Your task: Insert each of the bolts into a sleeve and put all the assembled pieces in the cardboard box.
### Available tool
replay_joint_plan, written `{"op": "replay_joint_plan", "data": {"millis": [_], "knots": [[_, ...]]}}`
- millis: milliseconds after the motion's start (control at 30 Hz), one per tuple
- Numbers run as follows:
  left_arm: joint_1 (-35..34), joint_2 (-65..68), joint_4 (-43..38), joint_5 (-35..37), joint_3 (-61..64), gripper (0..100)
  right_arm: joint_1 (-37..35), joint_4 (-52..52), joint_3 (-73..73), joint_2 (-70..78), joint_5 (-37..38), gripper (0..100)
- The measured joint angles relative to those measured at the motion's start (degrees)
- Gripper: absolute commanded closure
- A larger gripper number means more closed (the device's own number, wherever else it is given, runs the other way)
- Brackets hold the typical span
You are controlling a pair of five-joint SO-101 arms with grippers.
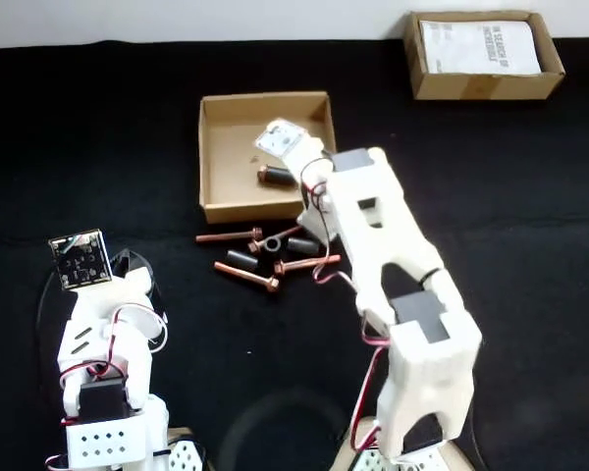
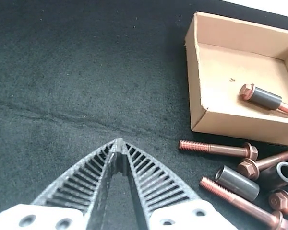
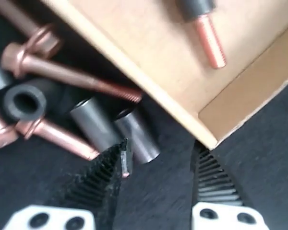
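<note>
Bolts, sleeves loose beside cardboard box; second box well apart.

left arm folded back by its base | left gripper fingertips pressed together | right arm stretched forward, wrist tipped down | right gripper fingers spread apart

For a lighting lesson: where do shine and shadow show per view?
High view: the right arm glares against the black cloth. Left wrist view: a copper bolt gleams. Right wrist view: bright streaks on a grey sleeve, shadow under the cardboard box edge.
</note>
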Motion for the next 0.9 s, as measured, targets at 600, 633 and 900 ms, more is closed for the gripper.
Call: {"op": "replay_joint_plan", "data": {"millis": [600,633,900], "knots": [[-0.4,0.0,0.0,0.0,0.0,99,-0.1,14.9,-12.9,7.0,0.1,81.9],[-0.9,0.0,0.0,0.0,0.0,99,-0.1,14.9,-12.9,7.8,0.1,81.9],[-1.4,-0.4,0.0,0.0,0.0,99,-0.1,13.9,-13.0,13.0,0.1,81.9]]}}
